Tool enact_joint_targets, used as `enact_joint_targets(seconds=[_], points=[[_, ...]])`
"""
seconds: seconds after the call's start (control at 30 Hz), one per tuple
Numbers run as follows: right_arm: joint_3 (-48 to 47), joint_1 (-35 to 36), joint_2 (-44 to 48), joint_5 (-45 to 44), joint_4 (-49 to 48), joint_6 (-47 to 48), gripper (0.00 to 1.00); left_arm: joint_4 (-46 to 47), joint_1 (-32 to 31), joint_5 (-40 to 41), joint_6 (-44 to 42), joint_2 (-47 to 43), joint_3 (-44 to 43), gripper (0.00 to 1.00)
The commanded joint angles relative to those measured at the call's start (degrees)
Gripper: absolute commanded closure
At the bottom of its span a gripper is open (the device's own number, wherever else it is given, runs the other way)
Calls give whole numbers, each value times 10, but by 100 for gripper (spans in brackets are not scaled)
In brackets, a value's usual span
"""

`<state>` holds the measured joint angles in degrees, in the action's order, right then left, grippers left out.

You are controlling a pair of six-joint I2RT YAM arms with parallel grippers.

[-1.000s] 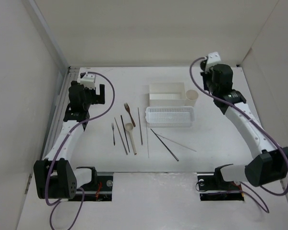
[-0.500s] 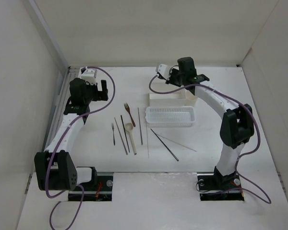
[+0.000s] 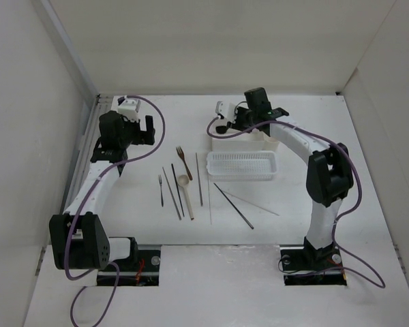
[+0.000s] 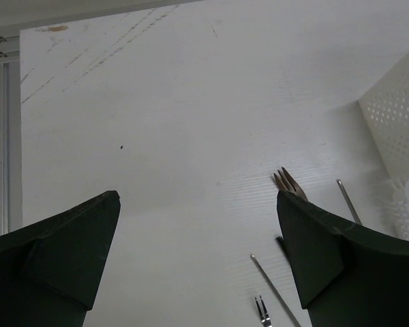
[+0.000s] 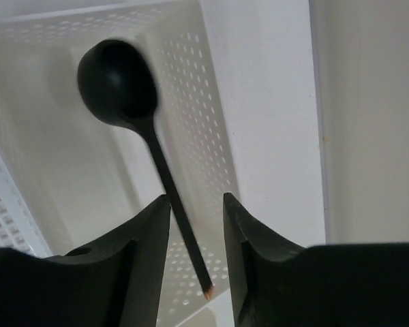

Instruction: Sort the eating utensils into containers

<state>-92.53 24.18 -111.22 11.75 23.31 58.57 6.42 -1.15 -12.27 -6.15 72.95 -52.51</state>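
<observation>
Reaching over the white box [image 3: 233, 144] at the far middle of the table [image 3: 136, 204], the right arm covered much of that box from the overhead camera; the fingers of the right gripper [image 5: 196, 211] could not be made out from above. The right wrist view showed them a narrow gap apart; the thin handle of a dark spoon [image 5: 117, 80] ran between them; the gap looked wider than the handle, and whether either finger touched it could not be told, the spoon being slightly blurred. Its bowl showed against the box's perforated inner wall; whether it rested on the box floor was unclear.

The left gripper [image 4: 198, 197] hung above bare table at the far left, its fingers spread wide with nothing between them. In its wrist view only the tines of the brown fork [image 4: 290, 182] showed; the handle was hidden behind the right-hand finger; perforated white walls were cut off by the right edge.

The other utensils lay loose to the left and in front of the white basket [image 3: 211, 165], which stood just in front of the box: the brown fork, a small dark fork [image 3: 161, 187], a cream spoon [image 3: 185, 189], and several chopsticks [image 3: 233, 205], some too thin to count surely.
</observation>
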Motion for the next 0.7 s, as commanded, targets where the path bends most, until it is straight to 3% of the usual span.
enact_joint_targets(seconds=[0.0,0.03,0.07,0.1,0.27,0.3,0.37,0.47,0.53,0.57,0.6,0.67], points=[[-18,9,6,-14,-17,-16,56,0,-3,-69,-52,-17,0,1],[-12,9,14,-20,-29,-24,56,-23,-15,-92,-78,-17,0,3],[-4,9,21,-26,-55,-33,46,-37,-24,-117,-128,-17,0,3],[12,9,29,-26,-70,-38,24,-53,-35,-122,-152,-17,0,3],[31,9,79,-44,-141,-94,16,-203,-117,-139,-294,-3,-28,3],[31,9,86,-51,-155,-103,0,-224,-129,-134,-313,7,-35,3],[24,9,101,-73,-175,-175,0,-262,-160,-134,-332,31,-56,3],[31,9,127,-123,-216,-262,0,-329,-184,-139,-313,64,-99,7],[46,9,160,-175,-251,-359,0,-347,-203,-139,-257,94,-115,8],[61,16,182,-198,-257,-425,0,-347,-203,-132,-188,105,-126,10],[68,16,193,-221,-257,-456,0,-347,-203,-123,-187,105,-126,10],[95,34,212,-301,-257,-519,0,-317,-208,-75,-55,111,-126,7]])
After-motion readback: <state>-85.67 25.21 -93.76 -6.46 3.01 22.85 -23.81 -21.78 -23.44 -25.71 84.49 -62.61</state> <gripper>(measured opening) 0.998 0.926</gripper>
